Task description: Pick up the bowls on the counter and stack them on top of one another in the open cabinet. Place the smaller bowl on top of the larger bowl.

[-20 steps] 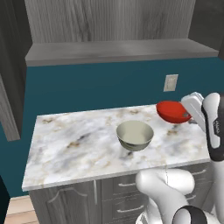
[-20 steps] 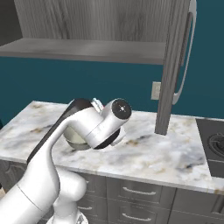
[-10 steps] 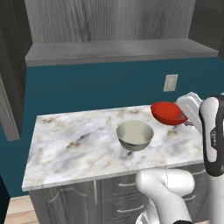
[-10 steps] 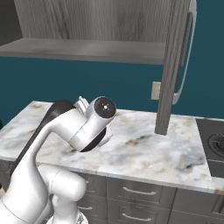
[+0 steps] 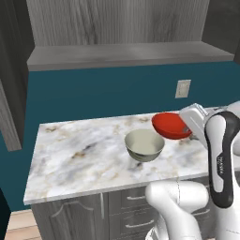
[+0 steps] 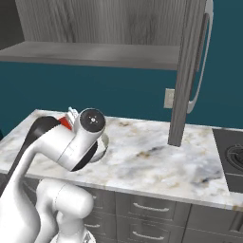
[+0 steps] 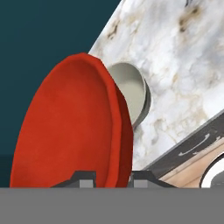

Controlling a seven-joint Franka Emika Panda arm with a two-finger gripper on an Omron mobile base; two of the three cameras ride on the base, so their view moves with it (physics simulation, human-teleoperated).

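Observation:
My gripper (image 5: 187,128) is shut on the right rim of the smaller bowl (image 5: 170,125), a bright red one held tilted above the counter (image 5: 79,154). In the hand view the red bowl (image 7: 70,127) stands on edge, its rim between the fingertips of the gripper (image 7: 113,179). The larger bowl (image 5: 144,144), grey-olive with a cream inside, sits upright on the marble just left of and below the red one, and peeks from behind it as the grey bowl (image 7: 131,89). The open cabinet's shelf (image 5: 126,54) runs above and carries nothing. A red sliver of the smaller bowl (image 6: 65,122) shows behind my arm.
An open cabinet door (image 6: 187,71) hangs over the counter's right part, and another door edge (image 5: 9,112) hangs at the left. A wall outlet (image 5: 183,88) sits on the teal wall. A stove corner (image 6: 232,156) lies far right. Grey drawers (image 7: 197,144) run below the counter.
The arm has carried the red bowl leftward and slightly down, bringing it close beside the grey bowl. The grey bowl has stayed in place.

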